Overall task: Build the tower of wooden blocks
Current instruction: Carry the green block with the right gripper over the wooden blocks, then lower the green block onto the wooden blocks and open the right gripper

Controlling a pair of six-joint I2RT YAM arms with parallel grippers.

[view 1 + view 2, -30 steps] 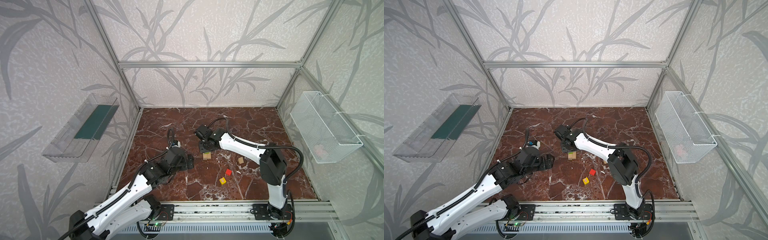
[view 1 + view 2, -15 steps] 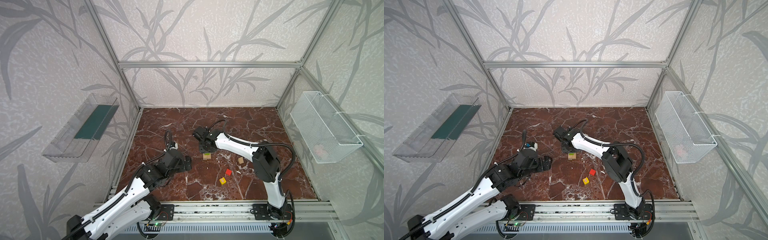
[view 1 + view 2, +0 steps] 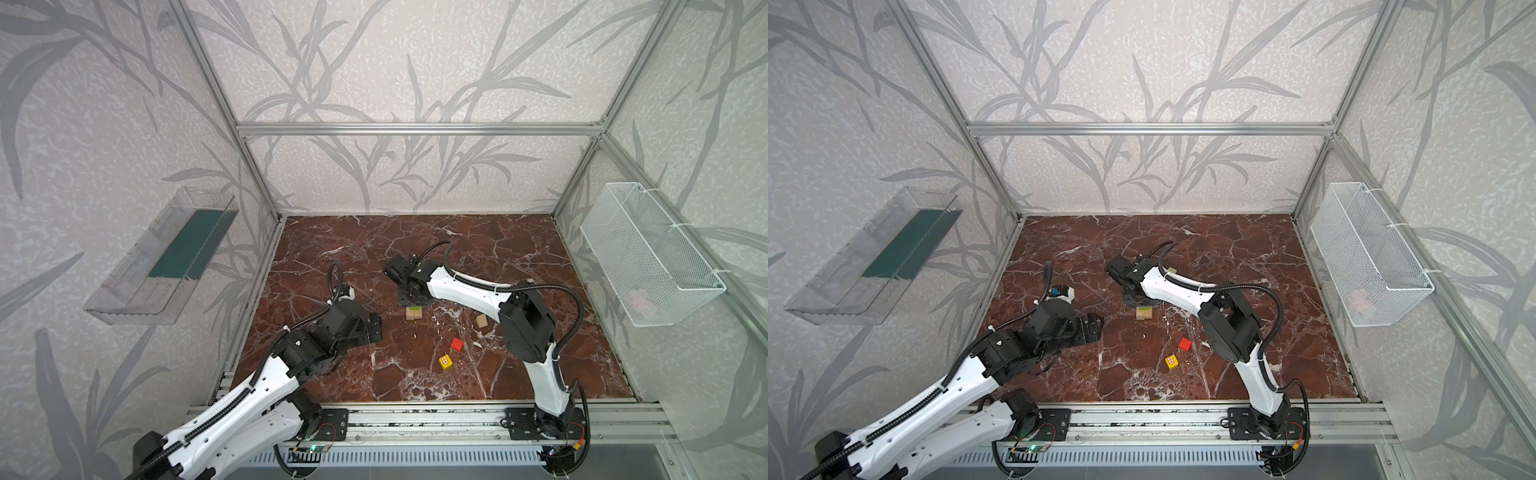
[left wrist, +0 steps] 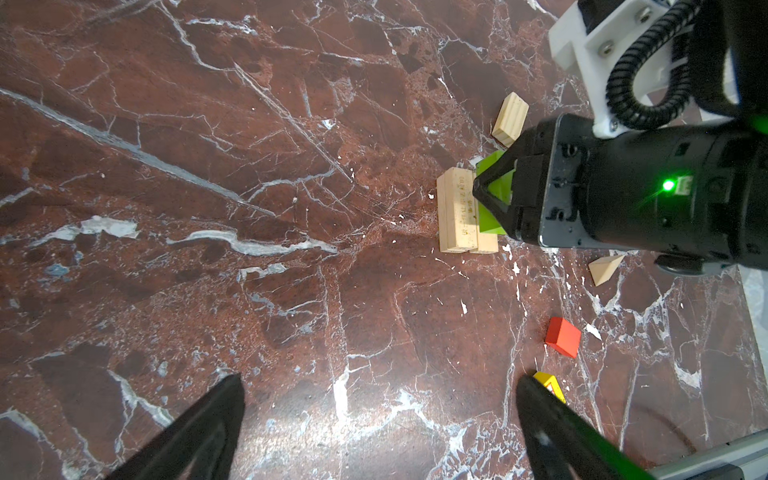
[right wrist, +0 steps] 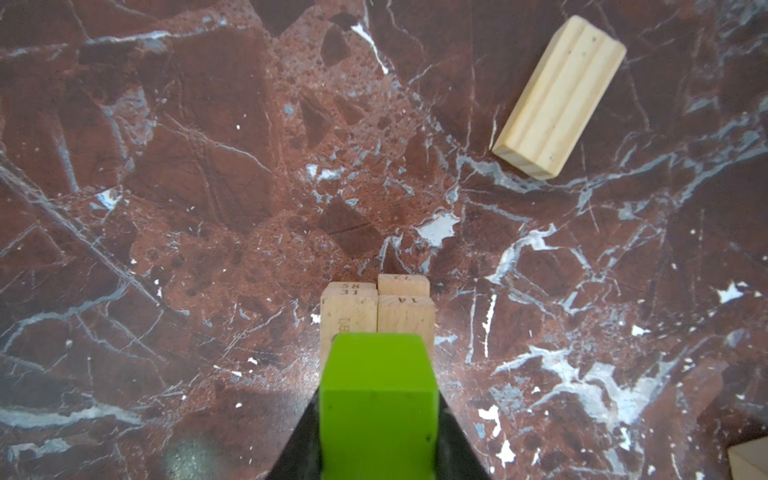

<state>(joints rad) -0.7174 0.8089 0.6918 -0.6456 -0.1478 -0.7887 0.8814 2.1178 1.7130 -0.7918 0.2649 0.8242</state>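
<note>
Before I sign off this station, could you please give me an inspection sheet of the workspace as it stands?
Surface: marble tabletop, red-brown, no spills seen.
Job's things: stack of tan bars mid-table; green bar over it, contact unclear; loose tan bar, wedge, red cube and yellow cube lie apart on the marble.
Clutter: nothing seen.
End effectors: right end effector shut on the green bar; left end effector open, empty.
Cables: left arm's cable and right arm's cable arch clear of the blocks.
Surroundings: clear tray on the left wall; wire basket on the right wall, holding a pink item, unidentifiable.
</note>
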